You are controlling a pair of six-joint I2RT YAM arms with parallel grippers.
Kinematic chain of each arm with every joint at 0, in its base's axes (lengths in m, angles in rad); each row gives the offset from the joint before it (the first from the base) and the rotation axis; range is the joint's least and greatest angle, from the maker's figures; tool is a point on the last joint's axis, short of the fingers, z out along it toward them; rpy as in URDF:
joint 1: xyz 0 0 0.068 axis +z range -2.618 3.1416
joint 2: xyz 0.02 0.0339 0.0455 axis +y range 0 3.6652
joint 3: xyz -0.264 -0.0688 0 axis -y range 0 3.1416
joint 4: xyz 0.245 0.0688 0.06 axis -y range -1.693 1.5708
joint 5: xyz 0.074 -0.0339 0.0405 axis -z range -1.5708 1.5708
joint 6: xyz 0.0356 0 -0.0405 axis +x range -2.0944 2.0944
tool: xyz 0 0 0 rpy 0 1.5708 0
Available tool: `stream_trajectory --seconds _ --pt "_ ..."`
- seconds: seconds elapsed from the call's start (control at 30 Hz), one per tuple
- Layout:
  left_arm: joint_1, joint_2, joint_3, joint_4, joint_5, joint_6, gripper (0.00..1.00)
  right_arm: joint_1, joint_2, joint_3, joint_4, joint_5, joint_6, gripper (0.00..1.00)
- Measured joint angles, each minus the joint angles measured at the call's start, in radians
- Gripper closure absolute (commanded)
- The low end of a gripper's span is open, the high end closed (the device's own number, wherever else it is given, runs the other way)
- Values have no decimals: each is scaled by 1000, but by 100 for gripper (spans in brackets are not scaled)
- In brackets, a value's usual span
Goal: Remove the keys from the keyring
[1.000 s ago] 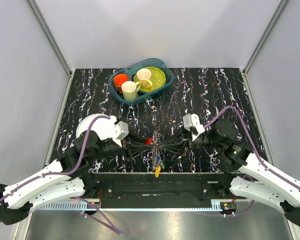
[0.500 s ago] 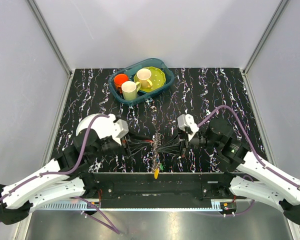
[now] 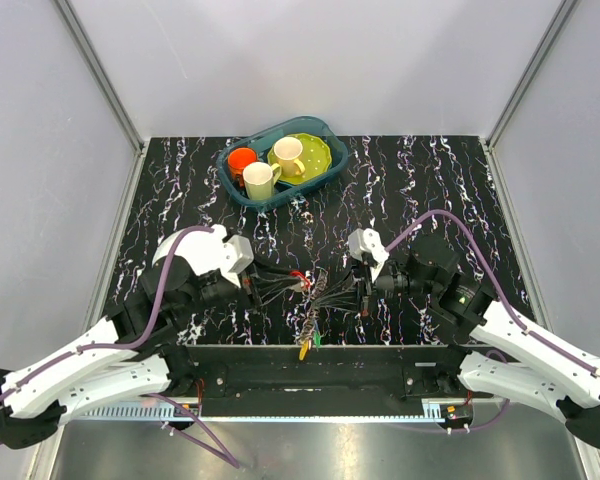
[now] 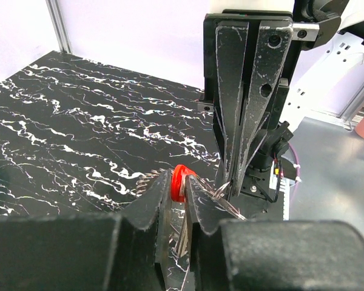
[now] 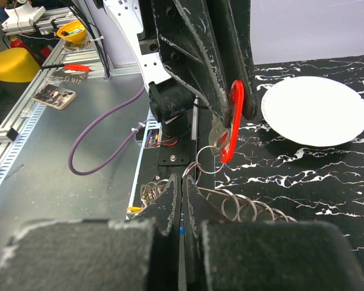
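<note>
Yellow plastic is being shown nearest the arm bases, on a yellow key hanging lowest from the bunch. Just beyond it, the keys are being held between the two arms, fanned out along the keyring and apparently lifted off the table.

The red key is being pinched by its plastic head in the left gripper, whose fingers are clamped onto it. Facing it tip to tip, the right gripper is being pressed together on the wire of the keyring, so the bunch is being stretched between the two.

The step in hand is being judged as working the red key free of the ring, and no key looks to be off it yet. For the next move, a firm hold on the wire is being called for on the right. On the left, the red key's small loop needs to be turned and slid round the coil to its split end without the plastic head slipping.

Farther off, a white plate is being left bare beside the left arm. At the far side, a tray of mugs is being left alone.
</note>
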Motion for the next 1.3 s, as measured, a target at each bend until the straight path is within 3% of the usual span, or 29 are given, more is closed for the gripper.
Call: stream_trajectory --seconds 0.17,0.5,0.67,0.97,1.3 --pt "0 12 7 11 0 0 100 0 8 0 13 -2 19 100" --pt "3 32 11 17 1 -18 100 0 64 -104 238 -3 172 100" --pt "3 42 22 -15 -14 -23 100 0 92 -163 383 -3 262 100" --pt "3 53 24 -74 -26 -50 100 0 164 -352 807 21 510 100" --pt "4 144 14 -7 -7 -145 100 3 220 -392 939 48 558 100"
